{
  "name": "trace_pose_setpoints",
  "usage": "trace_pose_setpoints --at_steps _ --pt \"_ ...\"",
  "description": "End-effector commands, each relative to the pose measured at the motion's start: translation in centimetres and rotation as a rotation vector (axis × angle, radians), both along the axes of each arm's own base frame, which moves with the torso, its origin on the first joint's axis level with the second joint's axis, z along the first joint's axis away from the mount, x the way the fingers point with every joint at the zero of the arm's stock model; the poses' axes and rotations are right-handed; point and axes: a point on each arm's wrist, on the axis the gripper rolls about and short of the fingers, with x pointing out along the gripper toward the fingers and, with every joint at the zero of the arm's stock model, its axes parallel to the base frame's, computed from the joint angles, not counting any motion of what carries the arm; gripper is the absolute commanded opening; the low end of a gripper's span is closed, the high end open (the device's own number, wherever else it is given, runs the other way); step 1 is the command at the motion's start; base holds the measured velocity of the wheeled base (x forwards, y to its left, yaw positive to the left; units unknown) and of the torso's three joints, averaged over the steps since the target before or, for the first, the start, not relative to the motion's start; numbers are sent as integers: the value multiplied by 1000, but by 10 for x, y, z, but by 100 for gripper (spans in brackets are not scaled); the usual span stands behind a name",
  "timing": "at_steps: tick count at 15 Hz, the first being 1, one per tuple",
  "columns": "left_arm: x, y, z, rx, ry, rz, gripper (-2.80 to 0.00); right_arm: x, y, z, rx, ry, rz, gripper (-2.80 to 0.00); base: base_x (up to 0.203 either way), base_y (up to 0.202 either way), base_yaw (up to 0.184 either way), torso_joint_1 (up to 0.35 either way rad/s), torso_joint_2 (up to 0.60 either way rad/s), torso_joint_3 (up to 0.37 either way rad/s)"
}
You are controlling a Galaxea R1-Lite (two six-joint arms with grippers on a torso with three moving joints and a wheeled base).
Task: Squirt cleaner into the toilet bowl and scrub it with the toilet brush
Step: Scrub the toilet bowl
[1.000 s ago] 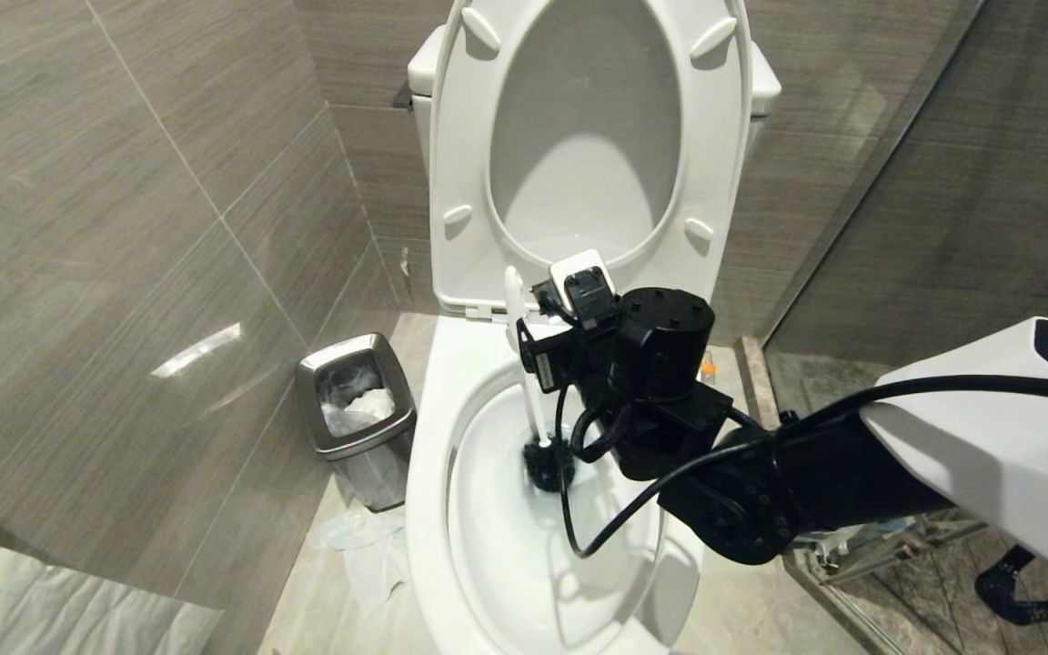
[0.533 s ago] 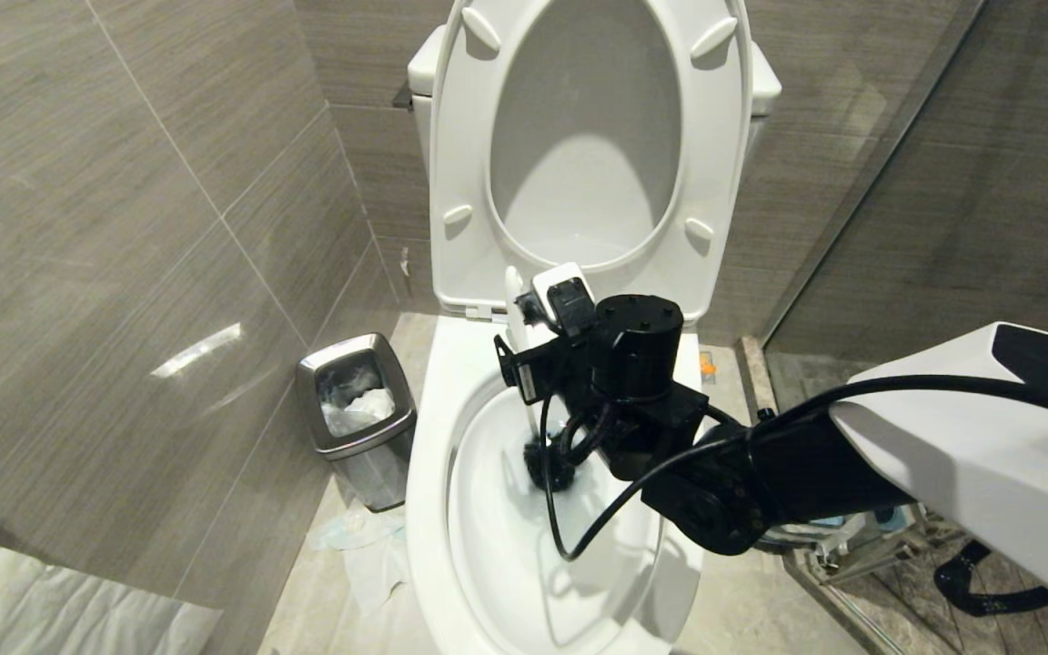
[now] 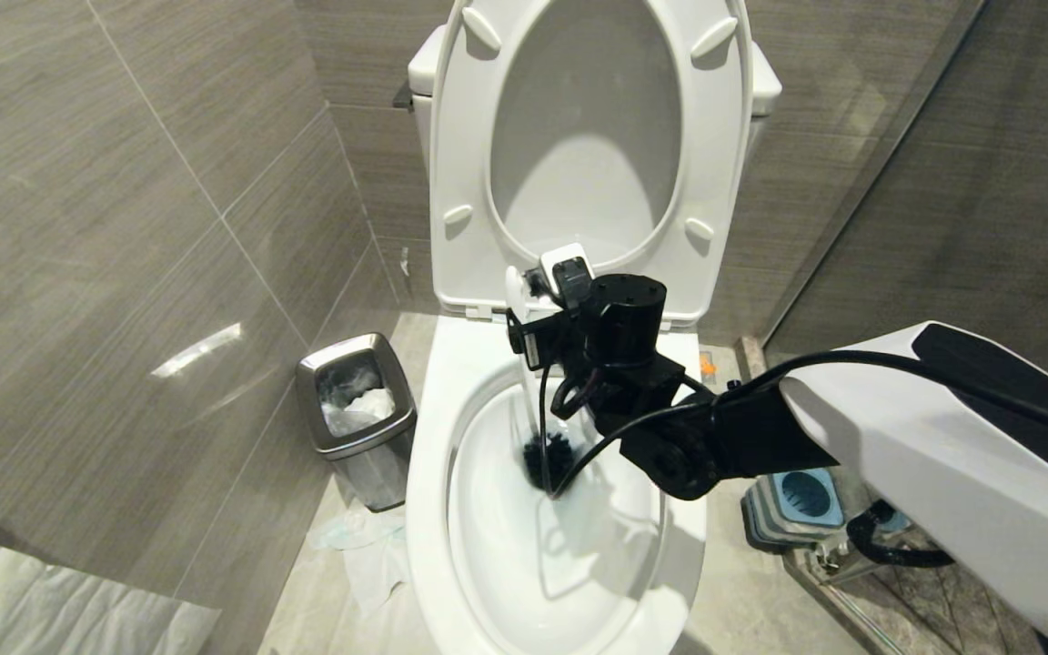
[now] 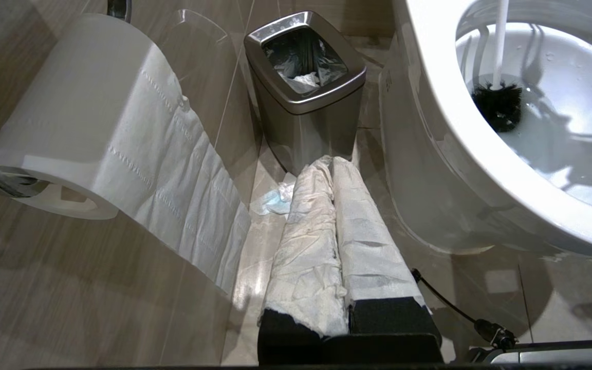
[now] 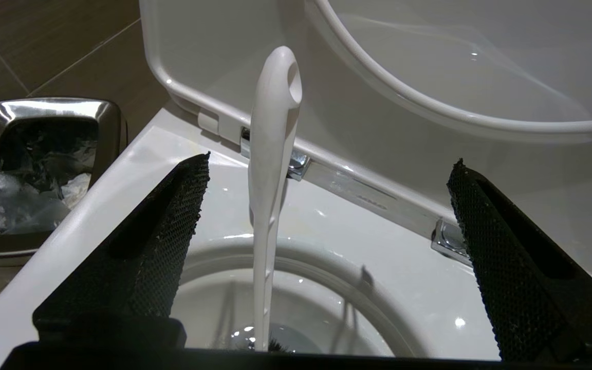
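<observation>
Toilet (image 3: 433, 428) centre, seat (image 3: 460, 164) and lid up against the back wall. Brush (image 3: 515, 296) stands in the bowl, white handle leaning toward the hinges, black head (image 3: 553, 455) down in the basin. Right arm reaches in from the right over the rim; right claw (image 3: 529, 341) sits at the handle, fingers hidden behind the wrist body. Black cable loops down into the bowl. Steel bin (image 3: 356, 414) on the floor left of toilet. Blue-grey holder (image 3: 797, 500) on the floor to the right.

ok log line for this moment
right gripper: open, astride brush handle | toilet brush: head in toilet bowl | left gripper: shut
</observation>
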Motion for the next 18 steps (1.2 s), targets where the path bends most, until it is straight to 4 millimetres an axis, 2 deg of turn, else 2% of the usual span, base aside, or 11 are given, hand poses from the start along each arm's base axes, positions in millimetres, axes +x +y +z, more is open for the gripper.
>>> trace_pose_setpoints --at_steps 1,9,18 --pt "0 0 0 0 2 0 -280 13 8 -13 -1 0 -5 0 0 0 0 0 0 0" --pt "0 0 0 0 3 0 -280 34 25 -22 -19 20 -6 0 0 0 0 0 0 0" --pt "0 0 0 0 3 0 -280 43 20 -32 -74 52 -21 0 0 0 0 0 0 0"
